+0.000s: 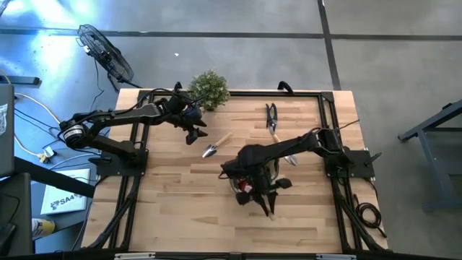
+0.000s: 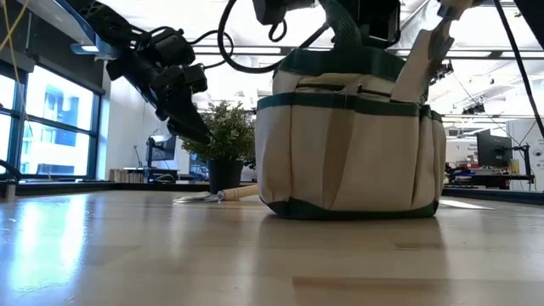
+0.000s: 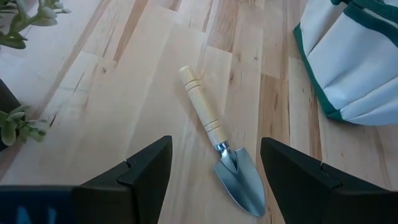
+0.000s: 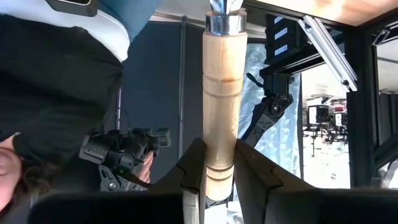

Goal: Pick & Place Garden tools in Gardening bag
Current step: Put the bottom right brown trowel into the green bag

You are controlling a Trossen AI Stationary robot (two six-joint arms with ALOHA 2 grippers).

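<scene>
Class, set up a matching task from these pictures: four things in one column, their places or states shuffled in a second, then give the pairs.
1. trowel
2. left pincer
3. right pincer
4. snips

A. shut on a wooden handle
B. open, above the trowel
C. flat on the table beside the bag
D. on the table's far side, near the plant

Pairs: 1-C, 2-B, 3-A, 4-D

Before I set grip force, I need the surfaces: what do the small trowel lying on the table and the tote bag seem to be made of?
The small trowel with pale handle looks like light varnished wood, going by its grain and turned grooves, with a shiny, mirror-bright blade, probably steel. The cream tote bag with green trim looks like woven canvas: matte, softly creased, stitched pockets.
</scene>
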